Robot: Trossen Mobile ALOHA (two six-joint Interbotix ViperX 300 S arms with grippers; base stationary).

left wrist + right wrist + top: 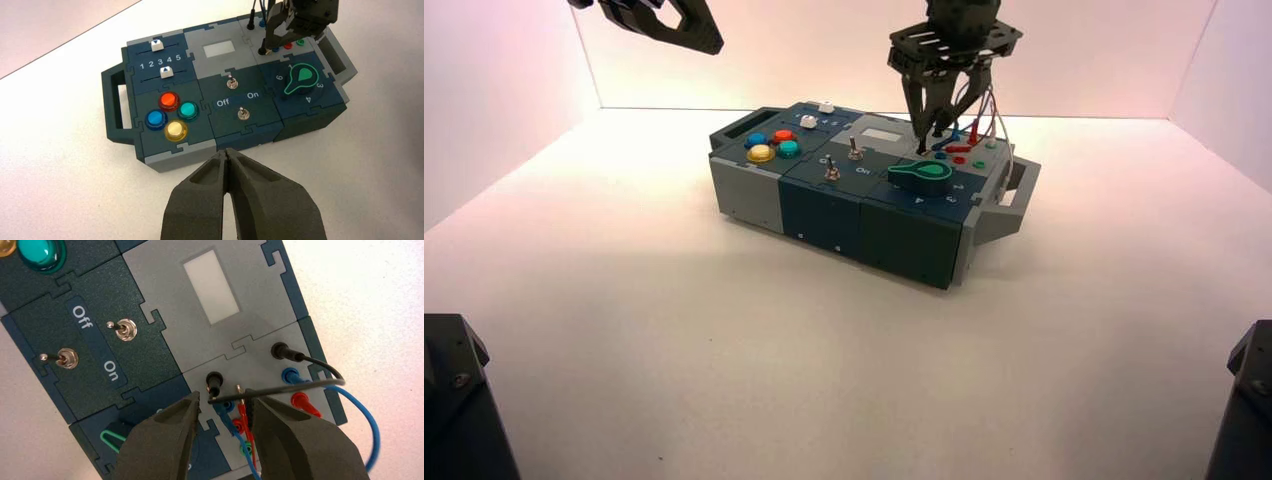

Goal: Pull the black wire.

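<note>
The right gripper (222, 407), jaws parted at the black wire (285, 389), whose plugs sit in the box's (260, 365) right part, could snag the blue wire (241, 439) just beyond if it closes too low, while the left gripper (226, 151) waits clenched left of it.

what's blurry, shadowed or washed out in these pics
high view: white table washed out, faint shadow before the box; left wrist view: darker patch at one edge of the table; right wrist view: black wire soft where it arches near the lens
</note>
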